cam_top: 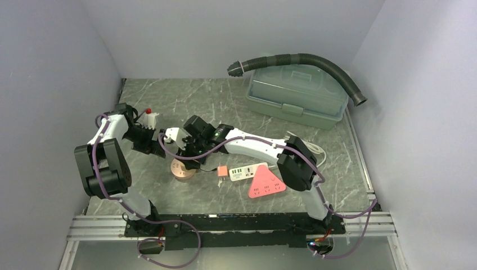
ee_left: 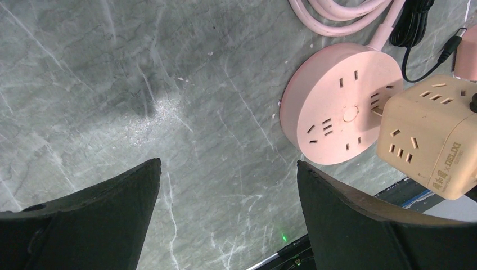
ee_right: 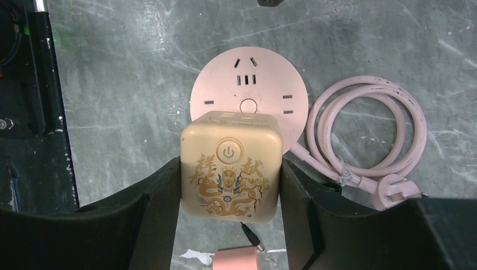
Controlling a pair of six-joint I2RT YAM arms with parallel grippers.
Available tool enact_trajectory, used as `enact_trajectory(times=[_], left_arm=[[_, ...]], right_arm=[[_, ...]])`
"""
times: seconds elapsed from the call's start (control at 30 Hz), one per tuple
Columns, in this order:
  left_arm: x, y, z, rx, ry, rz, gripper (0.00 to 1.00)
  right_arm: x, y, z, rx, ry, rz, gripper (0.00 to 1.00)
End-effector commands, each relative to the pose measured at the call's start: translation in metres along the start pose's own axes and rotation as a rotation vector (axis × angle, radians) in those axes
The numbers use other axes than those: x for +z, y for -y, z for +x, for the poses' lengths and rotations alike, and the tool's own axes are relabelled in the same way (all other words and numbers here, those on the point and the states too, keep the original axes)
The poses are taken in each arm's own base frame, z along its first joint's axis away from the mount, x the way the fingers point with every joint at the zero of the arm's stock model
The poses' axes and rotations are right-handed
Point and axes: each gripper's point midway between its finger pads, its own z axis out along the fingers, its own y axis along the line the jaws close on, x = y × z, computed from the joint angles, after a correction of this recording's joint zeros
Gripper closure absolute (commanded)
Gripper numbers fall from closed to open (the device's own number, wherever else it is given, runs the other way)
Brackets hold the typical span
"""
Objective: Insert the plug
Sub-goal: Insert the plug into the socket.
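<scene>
A beige cube plug (ee_right: 230,169) with a gold dragon print and a power button sits between the fingers of my right gripper (ee_right: 230,163), which is shut on its two sides. It hangs over the right part of the round pink socket (ee_right: 247,84), which lies flat on the marble table. In the left wrist view the cube (ee_left: 427,140) is tilted at the round socket's (ee_left: 337,107) right edge, with a prong close to the socket face. My left gripper (ee_left: 229,164) stands open over bare table, left of the socket, holding nothing.
The socket's coiled pink cable (ee_right: 365,129) lies behind it. A white power strip (cam_top: 247,170), a pink triangular strip (cam_top: 266,184) and a small pink adapter (cam_top: 222,171) lie near the middle. A green toolbox (cam_top: 296,94) with a black hose (cam_top: 304,59) stands at the back right.
</scene>
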Motion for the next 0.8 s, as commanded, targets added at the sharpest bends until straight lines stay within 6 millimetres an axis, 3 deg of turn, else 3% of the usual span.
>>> enact_trajectory(times=[0.0, 0.2, 0.37, 0.77], left_arm=[[-0.009, 0.005, -0.006, 0.019, 0.037, 0.008, 0.05], [-0.008, 0.006, -0.006, 0.02, 0.036, 0.02, 0.07], [-0.007, 0.011, -0.006, 0.02, 0.033, 0.055, 0.15], [-0.015, 0.017, -0.012, 0.027, 0.034, 0.085, 0.15]], right_arm=[[-0.011, 0.009, -0.02, -0.013, 0.078, 0.042, 1.0], [-0.005, 0.001, -0.022, 0.011, 0.077, -0.014, 1.0], [-0.003, -0.001, -0.021, 0.044, 0.041, -0.029, 1.0], [-0.044, 0.009, -0.073, 0.009, 0.199, 0.034, 1.0]])
